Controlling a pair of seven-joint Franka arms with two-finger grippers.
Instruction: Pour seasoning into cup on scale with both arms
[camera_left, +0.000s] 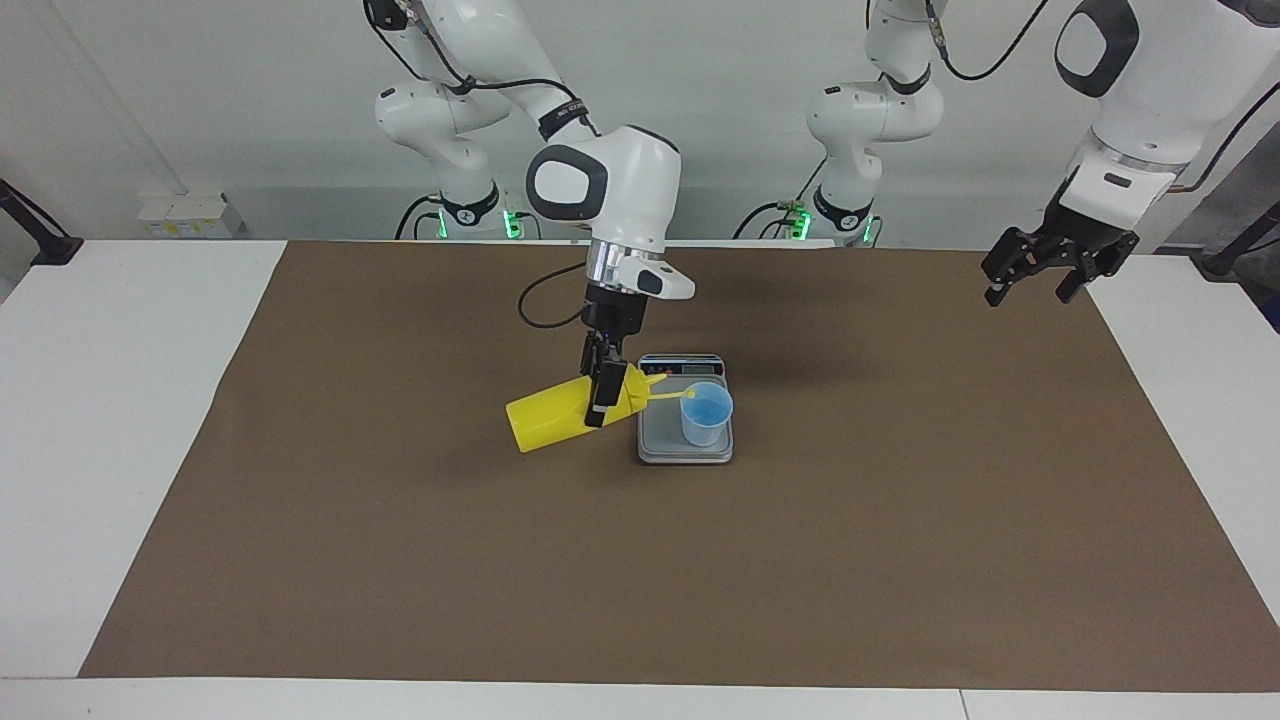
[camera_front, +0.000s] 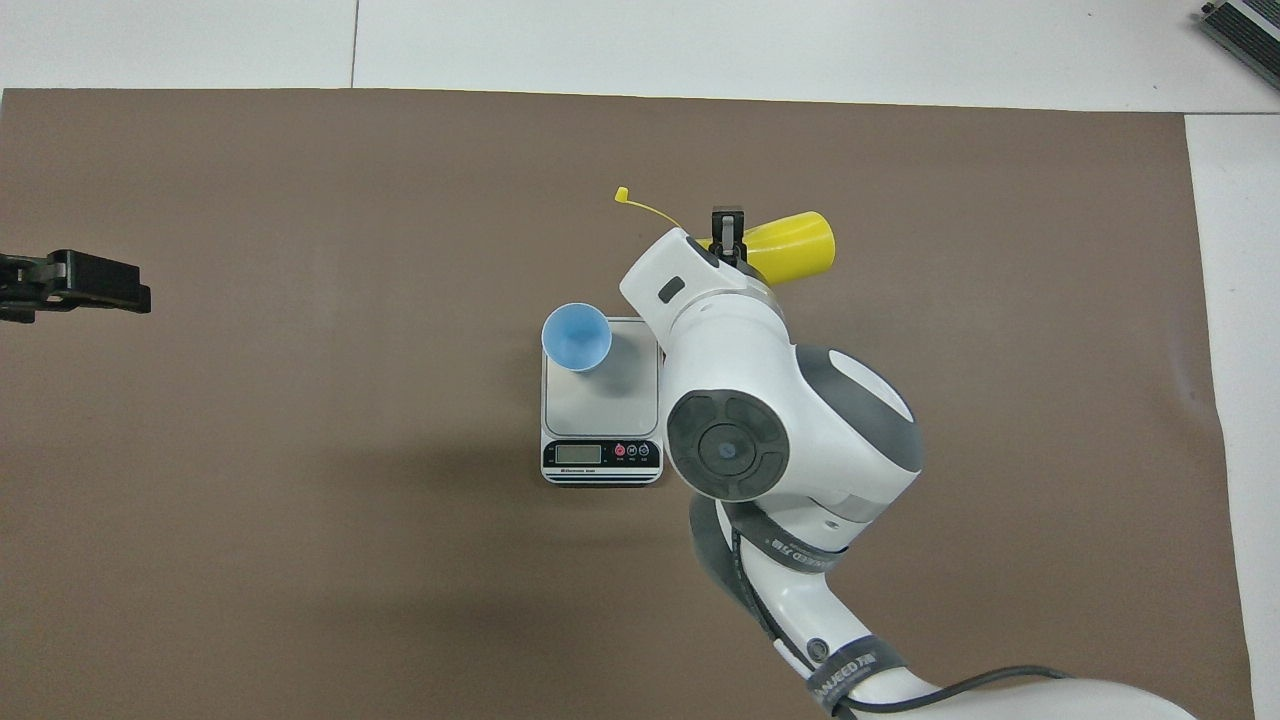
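Observation:
My right gripper (camera_left: 603, 388) is shut on the yellow seasoning bottle (camera_left: 550, 415), holding it tipped on its side above the mat beside the scale (camera_left: 685, 447). The bottle's nozzle points toward the light-blue cup (camera_left: 706, 412), and its cap strap sticks out clear of the cup. The cup stands on the scale's silver plate. In the overhead view the right arm hides the nozzle end of the seasoning bottle (camera_front: 795, 245); the cup (camera_front: 576, 337) and scale (camera_front: 601, 400) show beside it. My left gripper (camera_left: 1037, 275) hangs open in the air over the mat's corner at the left arm's end, also seen as left gripper (camera_front: 70, 285).
A brown mat (camera_left: 640, 580) covers most of the white table (camera_left: 120, 400). The scale's dark display strip (camera_front: 601, 455) faces the robots.

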